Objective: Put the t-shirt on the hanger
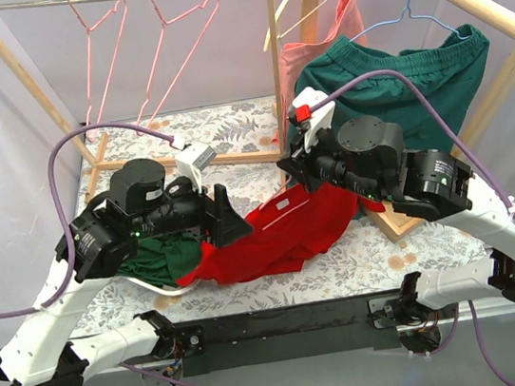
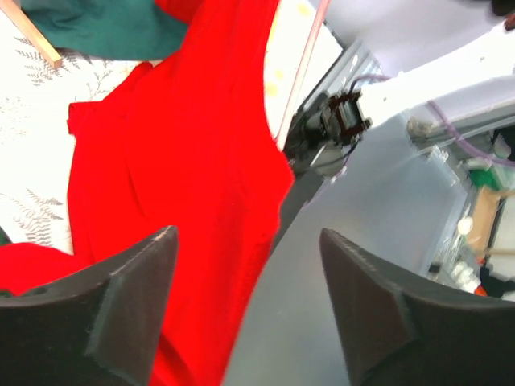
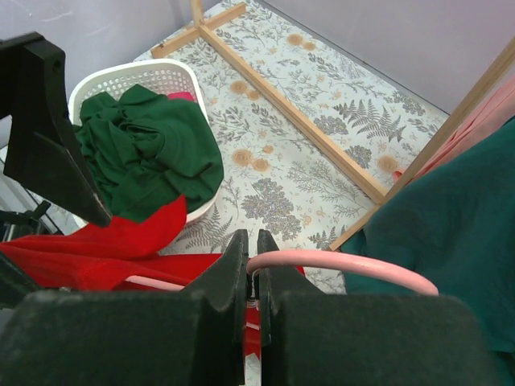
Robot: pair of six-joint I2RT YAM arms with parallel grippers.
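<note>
T-shirt (image 1: 282, 233): red, soft, crumpled, held up on the hanger above the floral worktop (image 3: 322, 121) just right of the basket (image 3: 161, 71), one end above its rim. Hanger (image 3: 338, 261): thin pink wire, curved, running into the red cloth on that same side. Right tool (image 3: 252, 249) is pinched tight on the wire. Left tool (image 2: 248, 235) is spread wide over the shirt, holding nothing. Judgement: threading begun, shoulders not yet seated. The basket is white lattice, holding green garments (image 3: 145, 153).

Most of the hanger (image 3: 338, 261) under the t-shirt (image 1: 283, 235), white basket (image 3: 133, 76) largely beneath the left arm (image 1: 101, 239)
</note>
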